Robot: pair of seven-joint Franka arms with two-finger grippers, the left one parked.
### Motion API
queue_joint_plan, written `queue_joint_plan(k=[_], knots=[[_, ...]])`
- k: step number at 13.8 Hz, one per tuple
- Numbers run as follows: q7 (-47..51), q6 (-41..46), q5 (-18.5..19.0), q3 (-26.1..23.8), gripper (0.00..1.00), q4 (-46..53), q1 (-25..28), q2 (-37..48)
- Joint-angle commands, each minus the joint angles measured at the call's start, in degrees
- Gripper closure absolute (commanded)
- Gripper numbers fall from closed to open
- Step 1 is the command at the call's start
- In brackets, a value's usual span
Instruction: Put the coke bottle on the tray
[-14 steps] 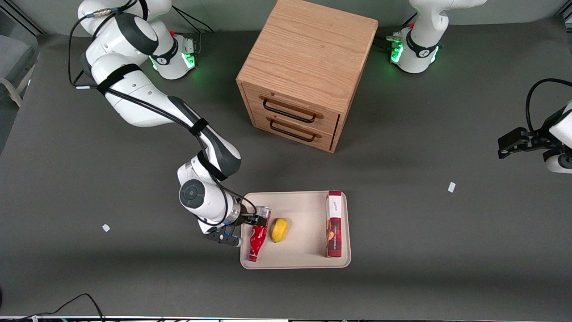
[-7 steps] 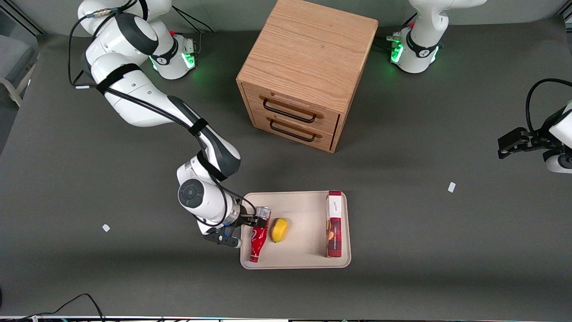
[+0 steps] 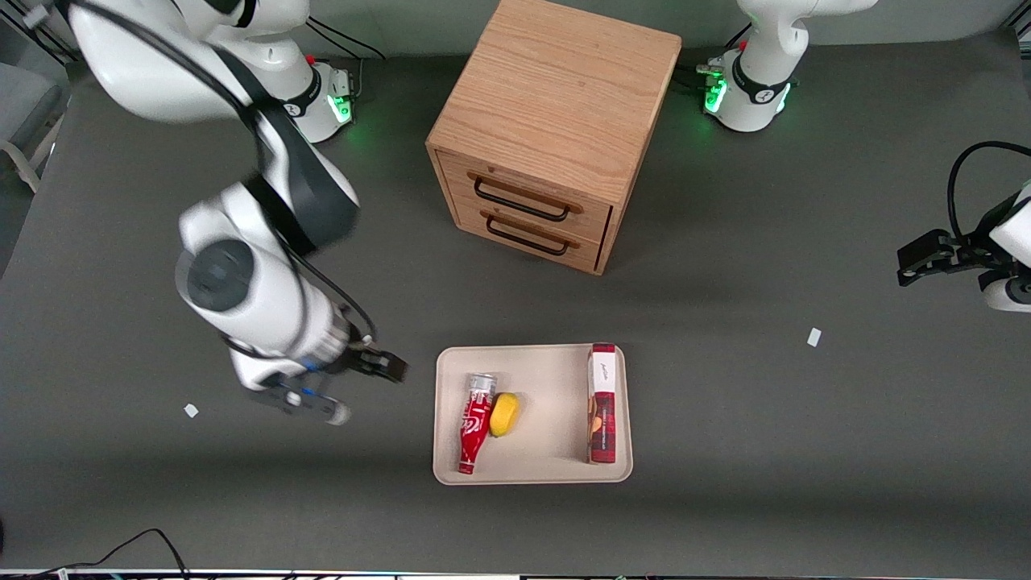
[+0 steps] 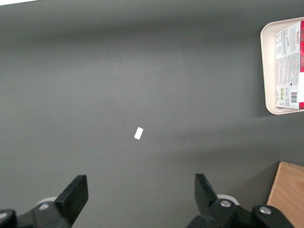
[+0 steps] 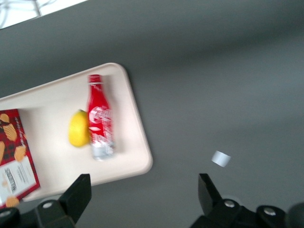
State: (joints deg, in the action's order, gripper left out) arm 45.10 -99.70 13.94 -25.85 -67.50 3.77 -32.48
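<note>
The coke bottle (image 3: 475, 423) lies on its side on the beige tray (image 3: 548, 370), its red cap toward the front camera and its silvery base away from it, touching a yellow lemon (image 3: 504, 414). It also shows in the right wrist view (image 5: 99, 123), on the tray (image 5: 52, 99). My right gripper (image 3: 378, 366) is open and empty, raised above the bare table beside the tray, toward the working arm's end; in the right wrist view (image 5: 142, 192) the jaws stand wide apart over grey table.
A tall red-and-white carton (image 3: 602, 403) lies along the tray's edge toward the parked arm. A wooden drawer cabinet (image 3: 548, 129) stands farther from the front camera than the tray. Small white scraps (image 3: 191, 410) (image 3: 814, 337) lie on the table.
My gripper let go of the coke bottle, which now lies on the tray, and the arm lifted and drew away toward its own end of the table.
</note>
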Motion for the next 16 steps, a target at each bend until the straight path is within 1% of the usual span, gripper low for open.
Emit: queue_joint_plan(k=[1,2,5,7,8,10,11,12,14,16], knots=[[-3.1,11.2,-0.8,0.7,0.00,-2.7,-2.1,10.2],[-5.8,15.4,-3.0,1.8,0.00,-3.1,-2.9,13.6],[-13.5,23.0,-8.8,10.1,0.00,-6.4,-3.1,23.5],[-19.9,22.5,-13.4,17.3,0.00,-16.4,-3.1,32.7],[-20.7,21.1,-15.0,19.2,0.00,-21.9,-3.1,37.0],[-22.7,16.5,-15.4,21.0,0.00,-32.1,-3.0,44.5],[-22.9,15.2,-15.9,21.1,0.00,-35.4,-2.9,46.9],[-23.0,15.0,-16.3,21.1,0.00,-36.6,-2.9,47.7],[-24.9,15.6,-16.2,21.1,0.00,-35.6,-2.6,47.2],[-23.7,16.0,-16.2,21.6,0.00,-30.8,-2.7,43.5]])
